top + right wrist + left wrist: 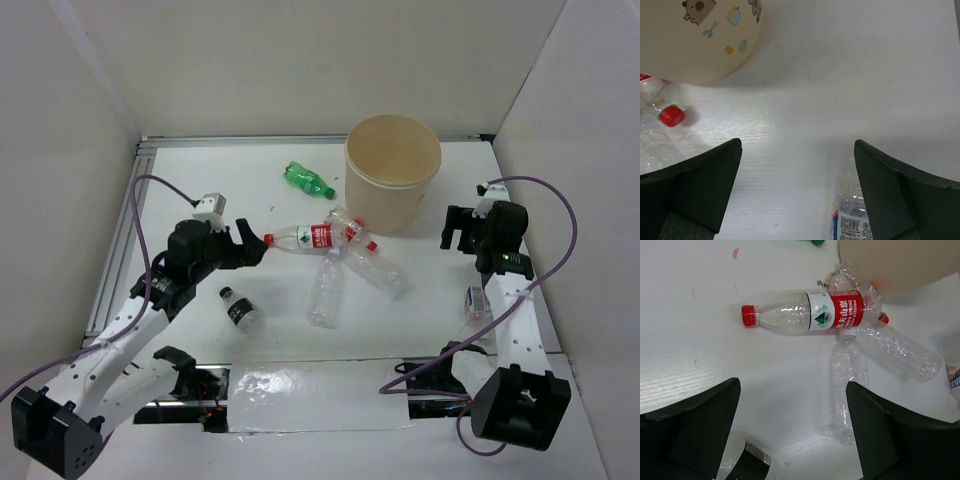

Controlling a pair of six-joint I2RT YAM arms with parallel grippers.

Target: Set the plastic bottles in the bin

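The tan bin (pixel 392 180) stands upright at the back, right of centre. A clear bottle with a red cap and red label (pixel 310 238) lies left of it, with three more clear bottles (pixel 326 290) (pixel 372 262) lying crossed beside it. A green bottle (pixel 307 180) lies behind them. A black-capped bottle (pixel 240 309) lies near the left arm. My left gripper (pixel 250 245) is open and empty, just left of the red cap (pixel 748 315). My right gripper (pixel 460 230) is open and empty, right of the bin (pixel 705 40). A labelled clear bottle (pixel 852 215) lies below it.
White walls close in the table on the left, back and right. A metal rail (pixel 120 240) runs along the left edge. The black-capped bottle (pixel 747 465) lies under my left finger. A clear plastic sheet (pixel 310 395) covers the near edge between the arm bases.
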